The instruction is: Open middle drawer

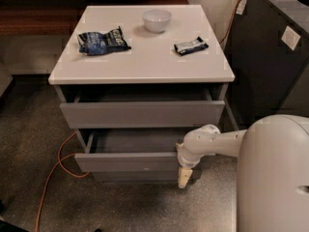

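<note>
The middle drawer [126,162] of the white-topped cabinet [140,57] is a flat grey handleless front with a tiny white speck near its lower edge. It stands pulled out well past the drawer below, with its dark inside showing. My gripper [184,176] is at the right end of this drawer front, pointing down at its corner, on the end of my white arm [217,141]. The taller top drawer [142,114] is pulled out a little. The lowest drawer [140,177] is in.
On the cabinet top lie a white bowl [156,20], a blue snack bag [102,41] and a dark snack bar [191,46]. An orange cable [53,170] runs over the floor at the left. A dark bin [270,52] stands at the right. My white body [273,178] fills the lower right.
</note>
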`<state>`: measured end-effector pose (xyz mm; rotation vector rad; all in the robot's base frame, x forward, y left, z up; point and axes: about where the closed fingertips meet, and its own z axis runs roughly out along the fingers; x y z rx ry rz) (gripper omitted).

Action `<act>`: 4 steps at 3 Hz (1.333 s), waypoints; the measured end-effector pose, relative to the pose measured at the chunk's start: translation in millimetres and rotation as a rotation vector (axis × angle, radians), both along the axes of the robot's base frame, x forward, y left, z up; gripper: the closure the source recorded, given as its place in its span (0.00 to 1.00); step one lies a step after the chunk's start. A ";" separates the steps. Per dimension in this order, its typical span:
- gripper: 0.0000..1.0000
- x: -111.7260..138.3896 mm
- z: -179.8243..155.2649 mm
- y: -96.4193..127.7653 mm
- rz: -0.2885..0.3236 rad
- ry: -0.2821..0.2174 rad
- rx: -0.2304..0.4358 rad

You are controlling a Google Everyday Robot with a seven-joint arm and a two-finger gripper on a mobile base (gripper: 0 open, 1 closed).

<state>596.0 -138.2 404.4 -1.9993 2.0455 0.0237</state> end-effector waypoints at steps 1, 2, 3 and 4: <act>0.17 0.8 -7.3 -1.1 -0.018 0.019 -0.009; 0.48 0.8 -3.6 -1.3 -0.021 0.022 -0.010; 0.72 0.8 -1.2 -1.3 -0.021 0.022 -0.010; 0.95 0.8 0.1 -1.3 -0.021 0.022 -0.010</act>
